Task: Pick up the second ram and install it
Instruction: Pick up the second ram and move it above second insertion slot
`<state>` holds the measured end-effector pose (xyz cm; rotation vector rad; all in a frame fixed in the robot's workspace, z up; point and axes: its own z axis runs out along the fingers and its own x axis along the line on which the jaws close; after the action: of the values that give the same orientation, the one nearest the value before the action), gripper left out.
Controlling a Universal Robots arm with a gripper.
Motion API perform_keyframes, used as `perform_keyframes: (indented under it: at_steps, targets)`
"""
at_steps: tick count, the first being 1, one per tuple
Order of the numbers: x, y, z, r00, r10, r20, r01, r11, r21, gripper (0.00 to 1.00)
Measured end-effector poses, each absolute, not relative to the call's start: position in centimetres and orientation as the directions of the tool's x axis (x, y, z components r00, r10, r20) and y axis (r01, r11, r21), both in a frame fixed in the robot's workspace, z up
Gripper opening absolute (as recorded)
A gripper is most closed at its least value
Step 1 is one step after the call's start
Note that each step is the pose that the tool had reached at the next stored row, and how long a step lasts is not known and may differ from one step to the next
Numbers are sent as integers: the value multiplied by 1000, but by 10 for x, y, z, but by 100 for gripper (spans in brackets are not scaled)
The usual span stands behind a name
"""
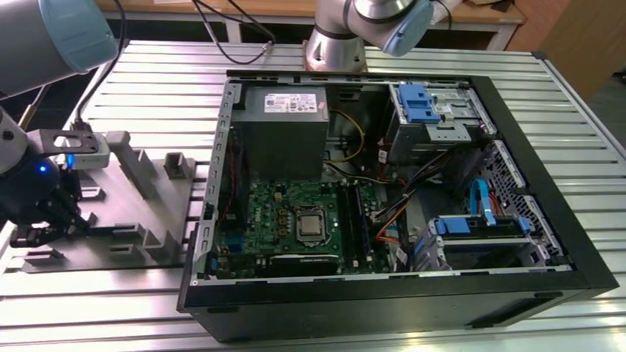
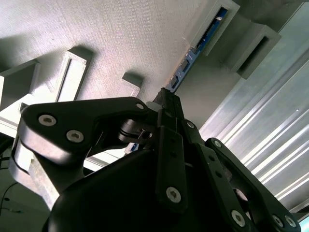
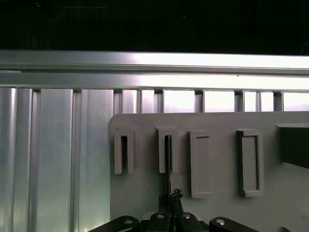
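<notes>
The second ram (image 2: 200,43) is a thin blue-green board standing on edge in a holder of the grey moulded tray (image 2: 120,38). In the first wrist view the second ram (image 3: 168,159) shows edge-on as a dark line in one of the tray's (image 3: 217,212) narrow holders. My gripper (image 2: 166,99) has its black fingers pressed together on the near end of the stick, which still sits in the holder. In the exterior view the gripper (image 1: 34,233) hangs low over the tray (image 1: 146,213) at the view's left. The black memory slots (image 1: 352,220) lie beside the processor on the green motherboard.
The open black computer case (image 1: 391,293) lies on the ribbed aluminium table (image 1: 146,66), with a power supply (image 1: 284,106), blue-tabbed drive bays (image 1: 415,103) and loose cables inside. Upright tray posts (image 1: 176,165) stand near the gripper. A second arm's base (image 1: 338,44) stands behind the case.
</notes>
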<state>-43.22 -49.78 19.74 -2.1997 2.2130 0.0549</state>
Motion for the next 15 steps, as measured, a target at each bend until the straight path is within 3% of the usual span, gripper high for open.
perform_keyframes:
  at_steps: [15]
  targets:
    - [-432, -498, 200, 7, -999, -40, -1000, -7, 10, 12]
